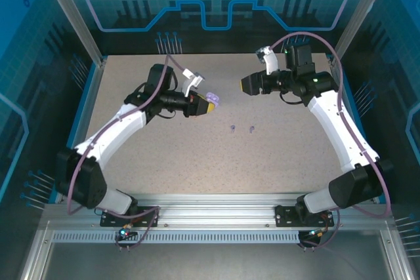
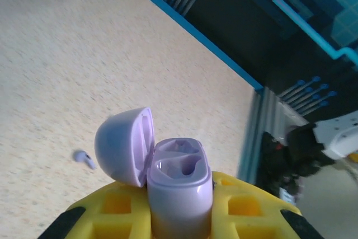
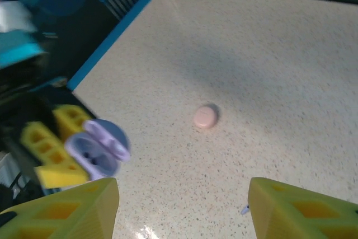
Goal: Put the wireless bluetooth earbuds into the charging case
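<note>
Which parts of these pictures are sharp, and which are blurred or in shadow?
Left wrist view: the open charging case is sharp, the earbud on the table soft. Right wrist view: the left edge is smeared, and a broad shadow crosses the table. Top view: evenly lit and sharp.

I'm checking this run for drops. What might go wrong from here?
The left tool grips the open purple case by its base alone, so a push from above may tilt it or make it slip. The earbuds lying on the table are tiny beside the wide fingers of the open right tool, so a pick may miss or flick one away.
</note>
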`<control>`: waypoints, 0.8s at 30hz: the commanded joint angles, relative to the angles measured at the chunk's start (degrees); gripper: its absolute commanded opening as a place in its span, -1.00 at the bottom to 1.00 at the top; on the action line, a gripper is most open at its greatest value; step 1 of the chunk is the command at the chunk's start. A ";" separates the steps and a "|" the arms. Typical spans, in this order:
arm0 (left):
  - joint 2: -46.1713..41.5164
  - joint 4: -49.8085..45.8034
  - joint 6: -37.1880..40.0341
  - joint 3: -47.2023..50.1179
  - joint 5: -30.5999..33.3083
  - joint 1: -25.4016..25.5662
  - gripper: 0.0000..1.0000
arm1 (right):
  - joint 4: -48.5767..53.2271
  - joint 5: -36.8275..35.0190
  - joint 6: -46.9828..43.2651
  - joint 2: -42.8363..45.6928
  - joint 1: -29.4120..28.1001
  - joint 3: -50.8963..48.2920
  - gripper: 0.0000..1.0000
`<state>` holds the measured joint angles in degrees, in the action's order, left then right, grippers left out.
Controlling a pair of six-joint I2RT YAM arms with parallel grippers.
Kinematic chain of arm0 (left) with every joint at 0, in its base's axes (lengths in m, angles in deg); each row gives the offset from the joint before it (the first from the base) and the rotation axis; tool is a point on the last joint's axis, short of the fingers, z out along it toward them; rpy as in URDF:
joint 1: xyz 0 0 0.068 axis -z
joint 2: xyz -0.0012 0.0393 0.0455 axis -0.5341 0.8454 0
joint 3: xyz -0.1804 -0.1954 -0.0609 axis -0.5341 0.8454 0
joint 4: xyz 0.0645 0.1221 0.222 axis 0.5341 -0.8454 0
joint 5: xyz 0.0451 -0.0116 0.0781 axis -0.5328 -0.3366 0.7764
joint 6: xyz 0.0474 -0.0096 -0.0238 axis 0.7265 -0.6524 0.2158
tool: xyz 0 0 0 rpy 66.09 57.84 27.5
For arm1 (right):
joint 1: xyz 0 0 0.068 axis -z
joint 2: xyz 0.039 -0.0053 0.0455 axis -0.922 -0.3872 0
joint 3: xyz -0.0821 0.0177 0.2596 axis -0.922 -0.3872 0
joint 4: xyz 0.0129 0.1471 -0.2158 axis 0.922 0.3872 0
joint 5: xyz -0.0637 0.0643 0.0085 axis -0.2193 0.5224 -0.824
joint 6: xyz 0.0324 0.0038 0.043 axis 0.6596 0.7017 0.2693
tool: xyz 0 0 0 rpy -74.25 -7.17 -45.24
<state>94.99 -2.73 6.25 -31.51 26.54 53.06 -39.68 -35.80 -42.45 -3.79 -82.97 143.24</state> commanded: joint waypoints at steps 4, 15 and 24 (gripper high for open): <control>-10.30 37.51 -3.61 16.77 18.17 0.14 -1.00 | -0.61 -9.81 9.66 -4.17 -1.82 -5.44 0.26; -12.74 54.70 5.45 23.36 29.66 2.85 -1.00 | 5.81 -26.34 22.69 -18.81 -9.25 -2.23 0.21; -13.61 58.25 5.38 22.99 33.19 4.42 -1.00 | 12.33 -35.28 28.37 -29.93 -14.66 4.41 0.16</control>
<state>82.99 50.60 10.82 -8.67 56.96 56.68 -31.85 -66.18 -17.84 -31.41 -96.35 144.62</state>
